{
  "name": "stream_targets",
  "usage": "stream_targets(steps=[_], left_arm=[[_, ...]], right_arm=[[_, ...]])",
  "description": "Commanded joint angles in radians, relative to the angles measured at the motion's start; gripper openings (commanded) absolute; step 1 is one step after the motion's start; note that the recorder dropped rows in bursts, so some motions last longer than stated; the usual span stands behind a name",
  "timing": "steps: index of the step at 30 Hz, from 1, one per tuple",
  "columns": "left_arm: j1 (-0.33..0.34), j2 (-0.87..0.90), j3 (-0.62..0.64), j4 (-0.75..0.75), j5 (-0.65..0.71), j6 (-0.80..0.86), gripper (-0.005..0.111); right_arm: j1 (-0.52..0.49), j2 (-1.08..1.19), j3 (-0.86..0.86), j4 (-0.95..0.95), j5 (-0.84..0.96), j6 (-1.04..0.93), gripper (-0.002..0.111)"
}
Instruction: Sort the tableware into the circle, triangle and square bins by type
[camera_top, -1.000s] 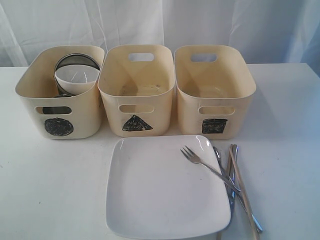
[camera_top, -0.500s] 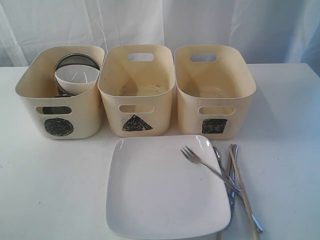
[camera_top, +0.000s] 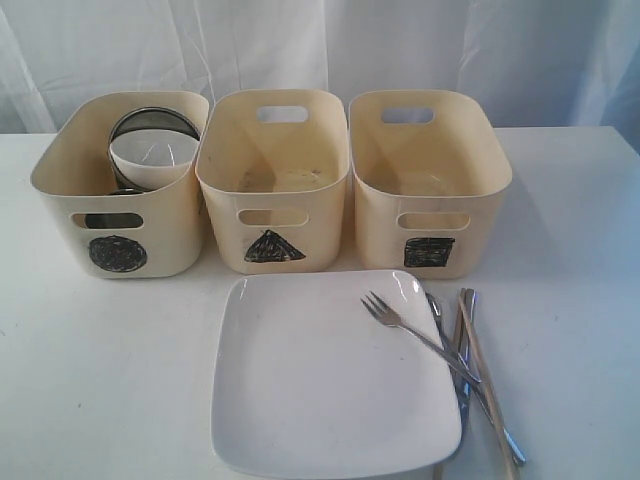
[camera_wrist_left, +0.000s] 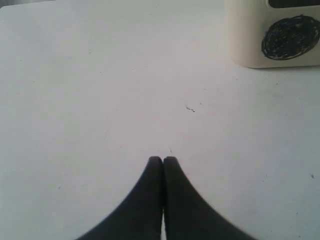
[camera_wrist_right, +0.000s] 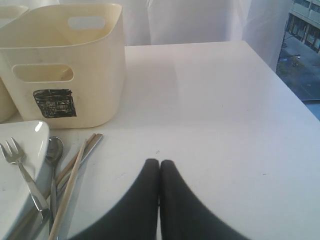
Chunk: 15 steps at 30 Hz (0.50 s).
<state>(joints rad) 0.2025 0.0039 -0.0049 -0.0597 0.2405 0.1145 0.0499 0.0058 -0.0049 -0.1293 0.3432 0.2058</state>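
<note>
We are seeing the left gripper (camera_wrist_left: 162, 160) and right gripper (camera_wrist_right: 159, 162) pinched together, empty; a slim steel fork (camera_top: 420, 340) is lying across the glossy square plate's (camera_top: 310, 385) right edge.

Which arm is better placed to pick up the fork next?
Right, probably. The right gripper, shut, is beside the fork and chopsticks in its wrist view; the left gripper sees only the circle bin and table.

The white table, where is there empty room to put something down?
Bare white table lies left of the large square white plate, in front of the cream plastic circle-marked bin, and right of the wooden chopsticks and cream square-marked bin. It is crowded where steel cutlery and chopsticks bunch at the plate's right edge.
</note>
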Motion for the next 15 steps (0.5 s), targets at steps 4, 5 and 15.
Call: stream_targets(steps=[4,5,15], left_arm=[[-0.006,-0.004,0.005,-0.015,-0.004,-0.003,0.0],[-0.006,-0.004,0.005,-0.015,-0.004,-0.003,0.0],[-0.006,-0.004,0.005,-0.015,-0.004,-0.003,0.0]], right_arm=[[-0.001,-0.006,0.005,0.0,-0.008,-0.007,0.0],[-0.001,-0.006,0.005,0.0,-0.008,-0.007,0.0],[-0.001,-0.006,0.005,-0.054,-0.008,-0.028,0.0]])
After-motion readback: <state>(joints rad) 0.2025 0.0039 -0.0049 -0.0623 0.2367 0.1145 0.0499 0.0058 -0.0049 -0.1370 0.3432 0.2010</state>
